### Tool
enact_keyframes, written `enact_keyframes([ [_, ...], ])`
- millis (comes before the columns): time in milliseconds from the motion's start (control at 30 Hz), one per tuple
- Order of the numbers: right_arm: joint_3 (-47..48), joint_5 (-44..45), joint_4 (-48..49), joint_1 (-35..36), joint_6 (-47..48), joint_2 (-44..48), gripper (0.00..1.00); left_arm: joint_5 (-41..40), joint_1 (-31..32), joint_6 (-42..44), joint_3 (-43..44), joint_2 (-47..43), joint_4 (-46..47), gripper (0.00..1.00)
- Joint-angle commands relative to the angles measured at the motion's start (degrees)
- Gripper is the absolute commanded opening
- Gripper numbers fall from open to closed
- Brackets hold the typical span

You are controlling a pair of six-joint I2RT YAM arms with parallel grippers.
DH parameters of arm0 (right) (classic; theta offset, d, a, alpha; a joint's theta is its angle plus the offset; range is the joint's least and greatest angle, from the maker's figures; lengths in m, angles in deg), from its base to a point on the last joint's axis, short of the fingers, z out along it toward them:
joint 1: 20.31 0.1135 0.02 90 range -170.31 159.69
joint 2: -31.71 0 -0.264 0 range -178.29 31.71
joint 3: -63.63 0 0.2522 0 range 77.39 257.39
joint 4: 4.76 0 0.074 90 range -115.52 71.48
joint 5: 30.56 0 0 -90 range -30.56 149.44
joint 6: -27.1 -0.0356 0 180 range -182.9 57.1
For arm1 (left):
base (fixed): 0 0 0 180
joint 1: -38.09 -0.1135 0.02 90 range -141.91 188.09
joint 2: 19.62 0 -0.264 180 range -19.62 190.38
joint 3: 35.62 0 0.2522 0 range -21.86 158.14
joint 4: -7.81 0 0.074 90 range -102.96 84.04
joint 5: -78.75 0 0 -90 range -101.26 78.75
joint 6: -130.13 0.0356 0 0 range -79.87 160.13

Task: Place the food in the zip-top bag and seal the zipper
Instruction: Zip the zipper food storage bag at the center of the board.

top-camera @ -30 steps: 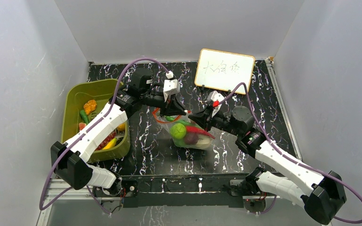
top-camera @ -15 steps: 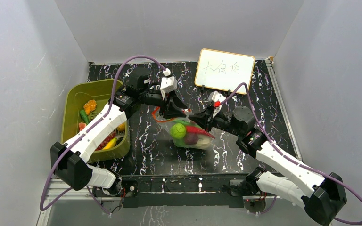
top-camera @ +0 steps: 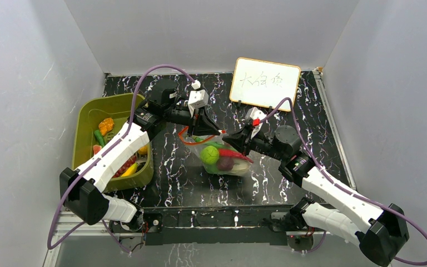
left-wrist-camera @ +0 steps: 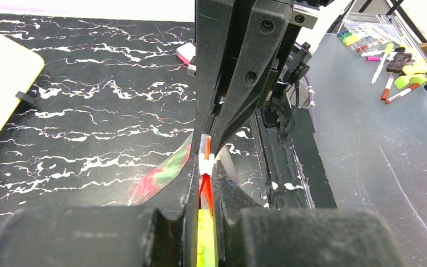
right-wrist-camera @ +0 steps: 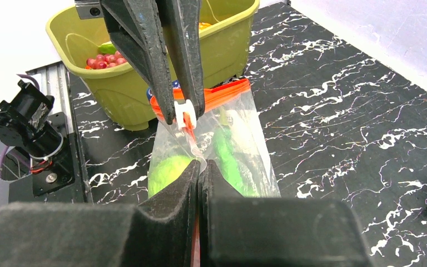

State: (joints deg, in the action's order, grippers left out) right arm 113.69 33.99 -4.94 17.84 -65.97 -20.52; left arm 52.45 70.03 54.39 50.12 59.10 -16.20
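The zip-top bag (top-camera: 226, 162) is in the middle of the table (top-camera: 172, 172), between the two arms. Its body sags onto the marbled top and its mouth is lifted by both hands. Inside are a round green fruit (top-camera: 210, 154), a red piece and something dark purple. More toy food (top-camera: 107, 125) lies in the olive-green basket (top-camera: 86, 119) to the left.

The left hand (left-wrist-camera: 204, 183) is closed narrow on the red-orange zipper (right-wrist-camera: 225, 93). In the right wrist view its fingertips appear to pinch the small white slider (right-wrist-camera: 183, 118). The right hand (right-wrist-camera: 199, 167) is also clamped shut on that strip, just beside the slider, so the two hands nearly touch.

The film looks thin, crinkly and limp, and probably slick, so a pinch on the bare plastic would likely slip or only bunch it up. The zipper strip is the stiffer part and the sensible place to hold. One hand should anchor the strip close to the slider while the other draws the slider along it. The toy food looks light, but its weight hangs the film from the mouth. The strip should therefore be kept taut and straight, or the slider may jam or ride off the track.
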Motion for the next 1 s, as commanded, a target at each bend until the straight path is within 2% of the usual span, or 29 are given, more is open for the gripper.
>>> enact_keyframes([
  [0, 1.9, 1.4, 3.5, -0.1, -0.8, 1.9, 0.01, 2.7, -0.2, 0.8, 0.3, -0.6, 1.4, 0.00],
  [100, 3.9, 0.4, -0.3, -0.2, 0.3, 2.5, 0.17, 3.4, -0.2, 1.0, 0.4, -0.6, 1.4, 0.00],
  [233, 8.1, -3.6, -7.1, -0.1, 4.3, 1.3, 0.27, 5.1, -0.2, 3.2, 1.0, -0.6, 0.0, 0.00],
  [600, 11.8, -8.3, -10.9, -0.1, 8.2, -3.1, 0.25, 7.6, -0.2, 3.8, 2.7, 2.1, -1.4, 0.00],
  [867, 12.1, -9.8, -11.8, -0.1, 8.4, -4.7, 0.36, 7.7, -0.2, 5.0, 3.4, 2.6, -3.1, 0.00],
  [967, 11.7, -10.1, -10.5, -0.1, 7.7, -5.4, 0.35, 8.3, -0.2, 5.5, 3.3, 2.5, -3.0, 0.00],
])
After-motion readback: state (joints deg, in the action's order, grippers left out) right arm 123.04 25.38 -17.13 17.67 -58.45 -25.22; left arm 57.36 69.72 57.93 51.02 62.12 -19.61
